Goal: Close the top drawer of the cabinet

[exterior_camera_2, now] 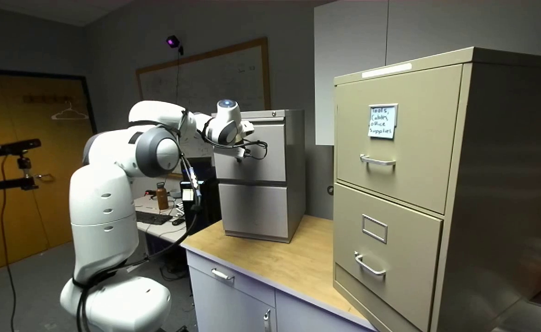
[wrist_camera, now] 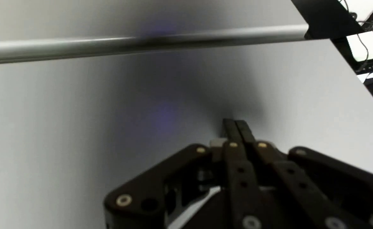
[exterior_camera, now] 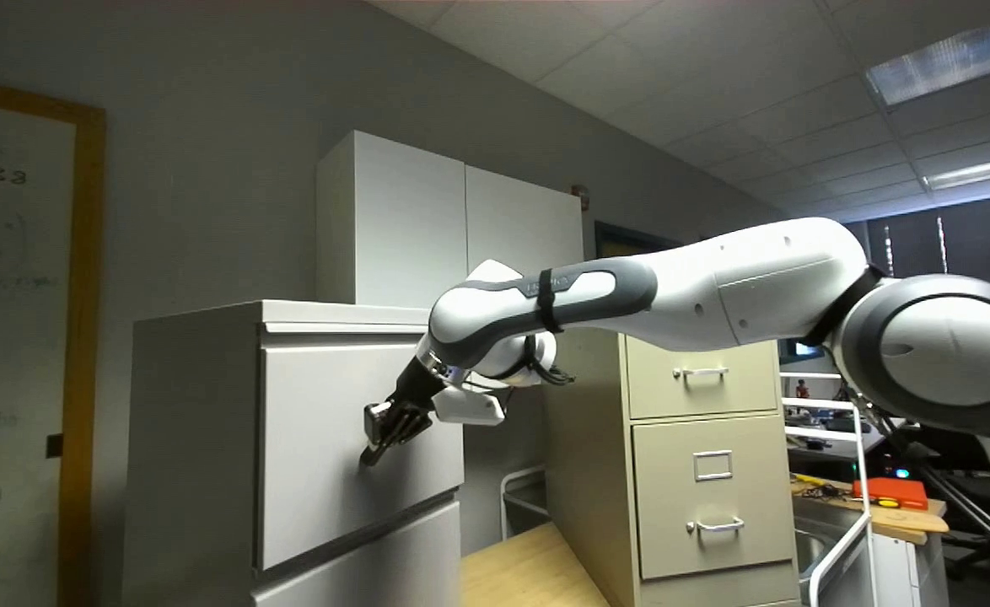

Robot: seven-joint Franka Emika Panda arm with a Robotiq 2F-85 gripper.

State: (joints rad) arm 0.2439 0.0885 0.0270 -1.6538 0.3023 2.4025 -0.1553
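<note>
The white cabinet [exterior_camera: 191,438] stands on a wooden counter in an exterior view [exterior_camera_2: 297,184]. Its top drawer [exterior_camera: 318,438] has a plain flat front, also seen in an exterior view [exterior_camera_2: 273,161] and filling most of the wrist view [wrist_camera: 62,133]. The drawer front looks flush or nearly flush with the cabinet; no dark interior shows. My gripper [exterior_camera: 370,455] is shut and empty, fingers pressed together in the wrist view [wrist_camera: 234,121]. Its tips are at the drawer front, touching or almost touching; I cannot tell which. The arm mostly hides the gripper in an exterior view.
The cabinet's lower drawer [exterior_camera_2: 254,212] is below. A beige filing cabinet [exterior_camera_2: 399,184] with handled drawers stands beside it on the wooden counter [exterior_camera_2: 252,253]. A white two-door cupboard [exterior_camera: 411,219] hangs on the wall. A desk with a keyboard [exterior_camera_2: 153,217] lies past the cabinet.
</note>
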